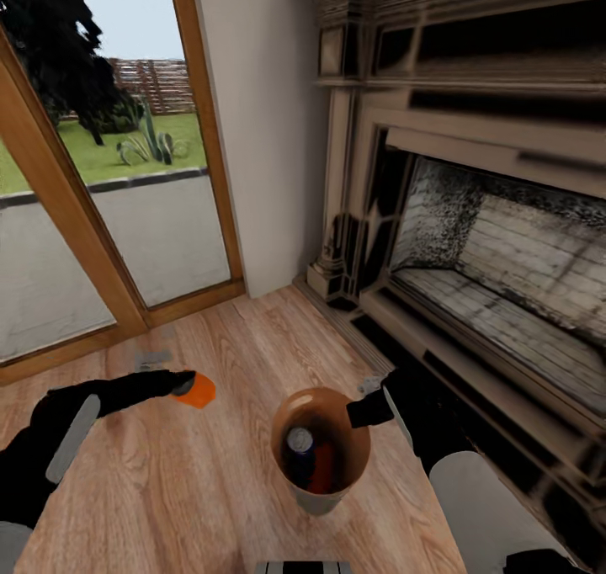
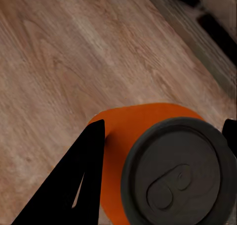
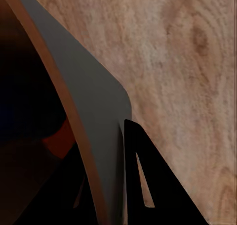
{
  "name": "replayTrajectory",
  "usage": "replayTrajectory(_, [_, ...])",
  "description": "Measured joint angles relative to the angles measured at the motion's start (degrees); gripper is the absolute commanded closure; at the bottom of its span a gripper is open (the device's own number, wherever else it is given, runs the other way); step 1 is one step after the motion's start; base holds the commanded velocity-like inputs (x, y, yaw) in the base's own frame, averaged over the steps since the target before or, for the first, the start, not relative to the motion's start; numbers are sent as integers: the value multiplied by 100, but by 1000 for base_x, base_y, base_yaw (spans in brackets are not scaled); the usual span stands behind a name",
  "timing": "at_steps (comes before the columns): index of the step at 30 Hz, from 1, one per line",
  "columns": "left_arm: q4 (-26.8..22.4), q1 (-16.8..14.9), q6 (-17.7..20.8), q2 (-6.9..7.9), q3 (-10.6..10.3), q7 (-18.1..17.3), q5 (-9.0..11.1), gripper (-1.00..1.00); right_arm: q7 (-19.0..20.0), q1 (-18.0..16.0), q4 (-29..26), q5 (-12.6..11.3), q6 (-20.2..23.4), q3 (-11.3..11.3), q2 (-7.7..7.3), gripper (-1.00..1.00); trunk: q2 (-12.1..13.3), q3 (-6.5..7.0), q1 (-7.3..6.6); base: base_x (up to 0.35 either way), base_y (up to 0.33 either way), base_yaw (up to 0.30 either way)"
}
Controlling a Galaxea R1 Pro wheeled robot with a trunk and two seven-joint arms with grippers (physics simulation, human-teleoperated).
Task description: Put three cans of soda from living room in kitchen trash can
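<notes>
My left gripper [image 1: 190,386] is shut on a bright orange can of soda [image 1: 198,390], held above the reddish wood floor to the left of the tash can. The left wrist view shows the orange can [image 2: 129,136] with its grey top [image 2: 180,178] between the fingers [image 2: 86,178]. The tash can [image 1: 316,500], pale grey outside and brown inside, hangs from my right gripper [image 1: 367,410], which is shut on its rim. A dark blue can [image 1: 299,446] stands inside it. In the right wrist view the bin's wall [image 3: 84,91] runs between the fingers [image 3: 148,185], with an orange patch [image 3: 59,142] inside.
The ornate dark fireplace [image 1: 471,246] fills the right side, its hearth ledge close to my right arm. A wood-framed glass door [image 1: 101,212] onto a garden stands at the left. A small grey part of my left gripper shows above the floor near the door.
</notes>
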Motion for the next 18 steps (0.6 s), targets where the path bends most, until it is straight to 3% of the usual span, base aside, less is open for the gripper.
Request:
replayTrajectory(1, [-174,-564,692,8,-13,-376,2,100,23,-136,98,28,-3,-1,-2,100,2,22,-2,0,0,0])
replayTrajectory(2, [-234,-992,1126,10,-20,-666,56,100,41,-292,143,57,-9,-2,-13,100,3,45,-5,0,0,0])
replayTrajectory(3, [-230,-1151,1277,12,-27,-819,-23,100,41,-400,120,80,-39,-18,-19,100,3,68,-8,0,0,0])
replayTrajectory(4, [-155,-1557,1579,10,-59,-1285,-103,100,88,-682,410,69,-20,-12,-28,100,6,88,-9,0,0,0])
replayTrajectory(5, [-102,-1871,1638,8,-85,-1462,55,100,100,-791,472,44,-32,-23,-31,100,5,113,-14,0,0,0])
replayTrajectory(8, [539,-2568,1638,6,-549,-2368,-58,100,137,-1210,972,-34,-11,-29,-31,100,10,178,-21,0,0,0])
replayTrajectory(10, [1227,-3060,1638,-16,-1114,-3048,-85,100,141,-1479,1333,31,-15,-26,-16,100,13,222,-26,0,0,0])
replayTrajectory(11, [1477,-3223,1637,-25,-1375,-3259,-113,100,136,-1596,1472,71,-27,-28,-4,100,15,244,-28,0,0,0])
replayTrajectory(13, [1688,-3366,1637,-36,-1636,-3448,-120,100,145,-1751,1644,73,-18,-20,15,100,18,288,-33,0,0,0])
replayTrajectory(18, [1871,-3499,1637,-121,-2024,-3638,-122,100,166,-2140,1993,-38,-10,-33,39,100,24,399,-47,0,0,0])
